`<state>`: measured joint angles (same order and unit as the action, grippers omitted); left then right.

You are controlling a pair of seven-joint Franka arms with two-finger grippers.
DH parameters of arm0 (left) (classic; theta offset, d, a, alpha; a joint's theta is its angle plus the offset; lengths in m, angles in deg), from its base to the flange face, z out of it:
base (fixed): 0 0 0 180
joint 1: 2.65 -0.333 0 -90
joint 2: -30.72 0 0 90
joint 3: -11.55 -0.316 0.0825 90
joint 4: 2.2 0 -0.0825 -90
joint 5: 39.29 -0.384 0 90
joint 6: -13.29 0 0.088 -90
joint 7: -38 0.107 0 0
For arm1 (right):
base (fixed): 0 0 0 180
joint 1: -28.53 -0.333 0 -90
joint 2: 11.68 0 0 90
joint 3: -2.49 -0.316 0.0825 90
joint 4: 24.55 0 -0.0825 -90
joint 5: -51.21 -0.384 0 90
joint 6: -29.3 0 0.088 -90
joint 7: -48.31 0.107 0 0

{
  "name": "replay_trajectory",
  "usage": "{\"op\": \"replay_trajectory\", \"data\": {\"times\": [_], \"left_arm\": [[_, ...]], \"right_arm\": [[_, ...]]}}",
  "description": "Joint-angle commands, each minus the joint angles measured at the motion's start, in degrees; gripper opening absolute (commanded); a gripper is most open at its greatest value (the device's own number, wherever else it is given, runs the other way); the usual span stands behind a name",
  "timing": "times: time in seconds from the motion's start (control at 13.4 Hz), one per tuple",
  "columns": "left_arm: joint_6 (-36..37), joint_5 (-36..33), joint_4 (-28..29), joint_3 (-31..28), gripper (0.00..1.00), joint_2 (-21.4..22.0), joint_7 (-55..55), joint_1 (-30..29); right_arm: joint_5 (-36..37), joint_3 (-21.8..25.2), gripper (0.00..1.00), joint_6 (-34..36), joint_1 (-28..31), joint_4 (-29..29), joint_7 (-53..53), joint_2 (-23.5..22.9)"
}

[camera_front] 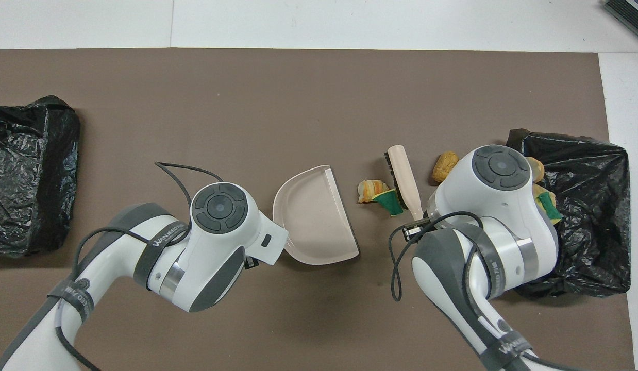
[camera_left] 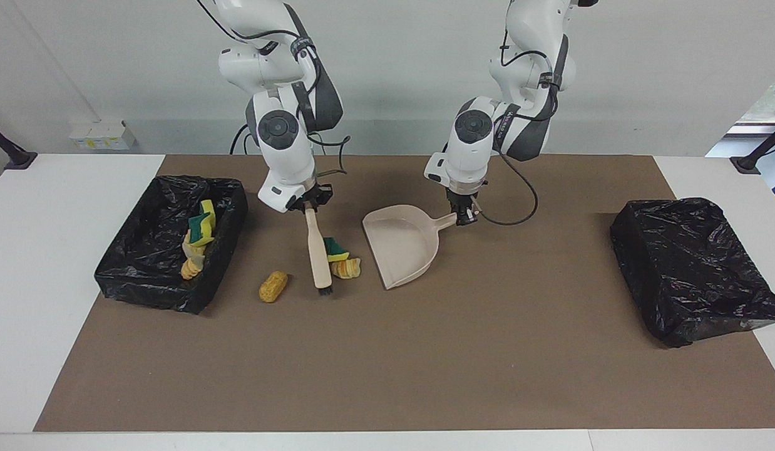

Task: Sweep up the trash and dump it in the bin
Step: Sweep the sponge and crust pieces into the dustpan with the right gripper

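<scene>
My right gripper (camera_left: 310, 207) is shut on the handle of a beige brush (camera_left: 317, 250), which slants down with its bristles at the brown mat. Two bits of trash lie between the brush and the dustpan: a green-faced yellow sponge (camera_left: 335, 249) and a tan striped piece (camera_left: 347, 268). A golden bread-like piece (camera_left: 273, 286) lies between the brush and the bin (camera_left: 174, 181). My left gripper (camera_left: 464, 217) is shut on the handle of the beige dustpan (camera_left: 403, 247), whose mouth faces the trash. From overhead I see the brush (camera_front: 405, 180), sponge (camera_front: 390, 201), tan piece (camera_front: 371, 189) and dustpan (camera_front: 314, 221); both wrists hide the grippers.
The black-lined bin (camera_front: 571, 141) at the right arm's end holds several sponge and bread bits (camera_left: 198, 235). A box wrapped in black plastic (camera_left: 694, 269) sits at the left arm's end. The brown mat (camera_left: 425, 363) covers the table's middle.
</scene>
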<state>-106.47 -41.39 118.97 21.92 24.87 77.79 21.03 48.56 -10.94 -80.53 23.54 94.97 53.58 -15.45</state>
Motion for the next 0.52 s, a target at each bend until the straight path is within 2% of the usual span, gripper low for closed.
{"op": "replay_trajectory", "data": {"times": [0.0, 0.3, 0.45], "left_arm": [[-2.5, -1.0, 2.3, -0.4, 0.00, 1.1, -1.6, 0.6], [-2.5, -1.0, 2.6, -0.4, 0.00, 1.2, -1.6, 0.7], [-2.5, -1.0, 2.9, -0.4, 0.00, 1.3, -1.5, 0.7]], "right_arm": [[-1.6, -0.6, 0.00, -2.8, -0.3, 0.8, -0.9, -2.2], [-4.2, -0.8, 0.00, -1.0, -2.8, 0.8, -1.1, -2.4], [-8.5, -0.8, 0.00, -2.2, -6.3, 0.8, -0.1, -2.1]]}}
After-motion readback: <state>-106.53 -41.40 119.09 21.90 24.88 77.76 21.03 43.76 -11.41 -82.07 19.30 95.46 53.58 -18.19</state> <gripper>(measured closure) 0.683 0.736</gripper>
